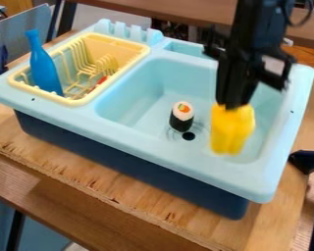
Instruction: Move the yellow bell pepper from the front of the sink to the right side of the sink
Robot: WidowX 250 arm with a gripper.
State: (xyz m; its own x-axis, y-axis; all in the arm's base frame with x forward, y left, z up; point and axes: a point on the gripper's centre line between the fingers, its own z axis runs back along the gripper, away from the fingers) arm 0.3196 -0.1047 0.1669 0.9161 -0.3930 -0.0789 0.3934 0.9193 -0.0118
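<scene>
The black gripper (235, 105) hangs over the right part of the light blue sink basin (133, 86), shut on a yellow block-like object (231, 130) by its top end. That object is upright, and whether its lower end touches the basin I cannot tell. To its left, a sushi roll toy (182, 116) with a black wrap and a white and orange top stands on the basin floor beside the dark drain hole (188, 136).
A yellow dish rack (74, 102) sits at the sink's left, holding a blue bottle (45, 68) and a small red item (102, 80). The sink rests on a wooden table (140, 208). A dark object (305, 162) is at the right edge.
</scene>
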